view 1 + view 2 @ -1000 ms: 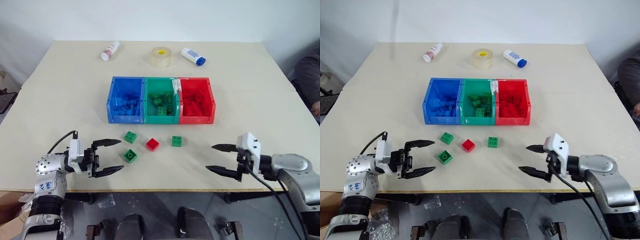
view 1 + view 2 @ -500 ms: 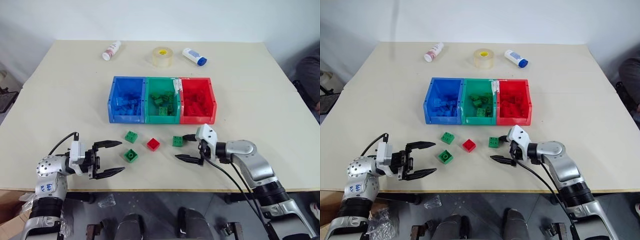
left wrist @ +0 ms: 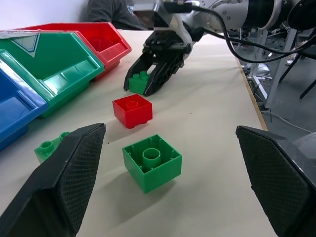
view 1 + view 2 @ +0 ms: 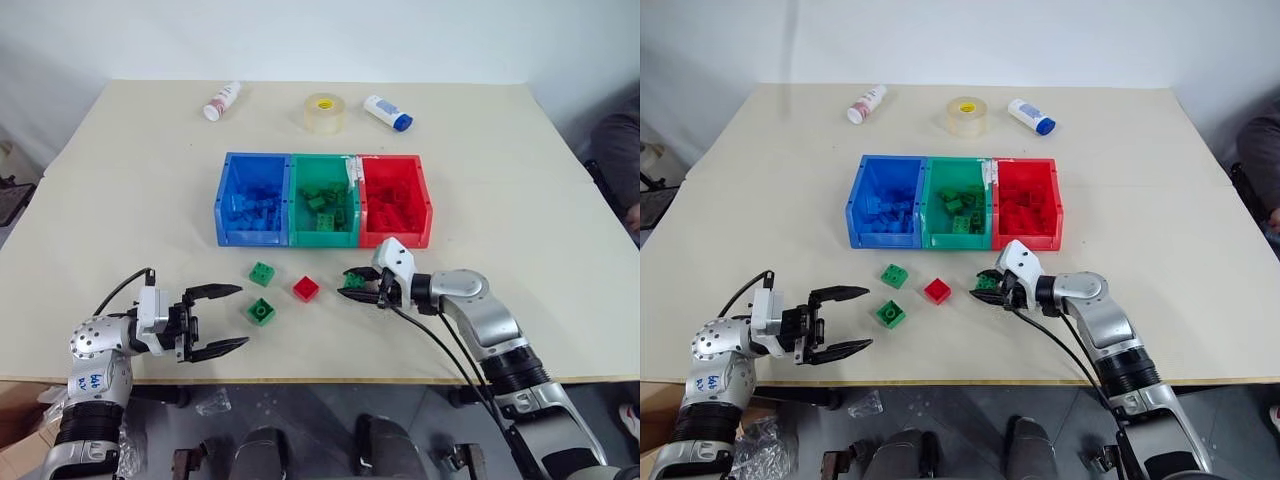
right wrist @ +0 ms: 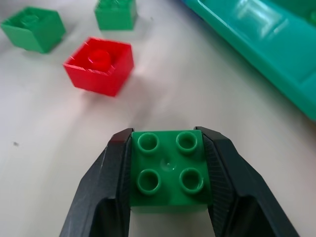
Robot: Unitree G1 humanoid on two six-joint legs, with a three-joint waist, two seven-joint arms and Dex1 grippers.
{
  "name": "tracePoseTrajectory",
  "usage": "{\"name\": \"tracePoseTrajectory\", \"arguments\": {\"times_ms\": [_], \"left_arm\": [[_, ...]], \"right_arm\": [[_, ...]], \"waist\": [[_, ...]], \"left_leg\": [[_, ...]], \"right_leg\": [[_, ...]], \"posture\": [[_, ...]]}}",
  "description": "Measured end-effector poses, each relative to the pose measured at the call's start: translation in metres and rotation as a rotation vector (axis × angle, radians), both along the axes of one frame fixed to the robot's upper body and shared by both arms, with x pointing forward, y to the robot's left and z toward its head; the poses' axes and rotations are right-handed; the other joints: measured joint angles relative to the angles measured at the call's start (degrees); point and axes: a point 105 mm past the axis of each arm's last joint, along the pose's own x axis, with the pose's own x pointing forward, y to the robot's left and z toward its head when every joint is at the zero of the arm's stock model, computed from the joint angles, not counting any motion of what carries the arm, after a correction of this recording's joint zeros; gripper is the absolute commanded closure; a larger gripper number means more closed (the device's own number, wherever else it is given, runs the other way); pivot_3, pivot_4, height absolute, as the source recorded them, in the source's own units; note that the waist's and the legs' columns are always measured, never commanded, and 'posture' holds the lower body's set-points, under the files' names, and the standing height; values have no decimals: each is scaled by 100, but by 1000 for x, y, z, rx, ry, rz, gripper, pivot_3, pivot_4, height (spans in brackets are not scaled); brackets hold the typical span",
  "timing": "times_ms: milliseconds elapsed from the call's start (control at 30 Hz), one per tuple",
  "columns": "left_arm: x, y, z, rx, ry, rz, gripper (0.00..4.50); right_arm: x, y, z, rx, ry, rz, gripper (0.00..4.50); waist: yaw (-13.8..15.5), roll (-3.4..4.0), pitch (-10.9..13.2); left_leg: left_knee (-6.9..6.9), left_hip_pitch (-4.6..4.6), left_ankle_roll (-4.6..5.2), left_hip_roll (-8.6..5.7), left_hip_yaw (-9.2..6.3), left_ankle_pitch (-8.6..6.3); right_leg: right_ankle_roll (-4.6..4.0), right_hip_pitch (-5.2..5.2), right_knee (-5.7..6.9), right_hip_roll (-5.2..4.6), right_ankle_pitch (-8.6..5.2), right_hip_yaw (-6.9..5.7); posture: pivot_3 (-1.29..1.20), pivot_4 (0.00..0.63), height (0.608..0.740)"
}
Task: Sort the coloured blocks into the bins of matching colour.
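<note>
Right gripper (image 5: 168, 197) is seen low over the tabletop (image 4: 520, 200), its fingers (image 5: 106, 197) pinching a four-stud green block (image 5: 169, 170) from both sides. This block sits on the tabletop just in front of the seam between the green bin (image 4: 322, 205) and the red bin (image 4: 395, 203), near the low front lips but apart from them.

Left gripper (image 4: 215, 318) is held near the front left edge, pointing toward the right, fingers (image 3: 59, 182) spread wide with nothing between them.

Three loose blocks are noted on the tabletop between the two grippers: a red block (image 4: 306, 288) just beside the held one, a green block (image 4: 262, 273) in front of the blue bin (image 4: 252, 203), and an upside-down green block (image 4: 260, 311) nearest the left gripper. All three lie apart from one another.

Bins are joined in a row, blue, green, red, each holding blocks of its own colour.

At the far edge, two white bottles (image 4: 221, 101) flank a tape roll (image 4: 323, 112).
</note>
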Motion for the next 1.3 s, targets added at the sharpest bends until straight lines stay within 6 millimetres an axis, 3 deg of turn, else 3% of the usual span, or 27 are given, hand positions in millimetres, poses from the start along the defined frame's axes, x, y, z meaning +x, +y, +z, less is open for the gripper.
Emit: {"name": "tracePoseTrajectory", "arguments": {"times_ms": [200,433,500,733,967,1200,1300], "left_arm": [[0,0,0,0,-2,1,0],[4,-1,3,-5,-11,-6,0],[6,-2,5,-5,-21,-12,0],[8,-3,3,-13,-10,-13,0],[6,-2,1,-9,-8,-12,0],[5,-1,1,-7,-9,-13,0],[5,-1,1,-5,-12,-17,0]], "right_arm": [[3,8,34,89,-68,-3,2995],[50,35,105,212,-249,-83,2995],[63,39,110,222,-267,-116,2267],[72,44,98,217,-255,-119,15],[54,31,90,198,-251,-40,15],[-9,-8,57,103,-117,169,15],[-34,-40,35,-7,-42,173,15]], "waist": [[-9,0,0],[-41,1,1],[-33,1,1],[-52,1,1],[-72,1,1],[-1,1,1],[15,1,1]], "left_leg": [[-1,0,0,1,0,0],[-4,0,-3,1,4,2],[-6,-1,-3,0,4,2],[-11,-4,-3,0,7,2],[-9,-3,-4,0,4,2],[-5,-4,-1,0,3,0],[-4,-2,0,0,2,-1]], "right_leg": [[0,-1,1,0,0,0],[-1,-5,4,2,0,2],[-1,-5,2,2,0,1],[0,-7,-4,2,0,0],[0,-6,-2,2,0,1],[0,-4,-4,2,0,0],[0,-2,-6,2,0,0]], "posture": [[0,150,740],[0,150,740],[0,150,740],[0,150,740],[0,150,740],[0,150,740],[0,150,740]]}}
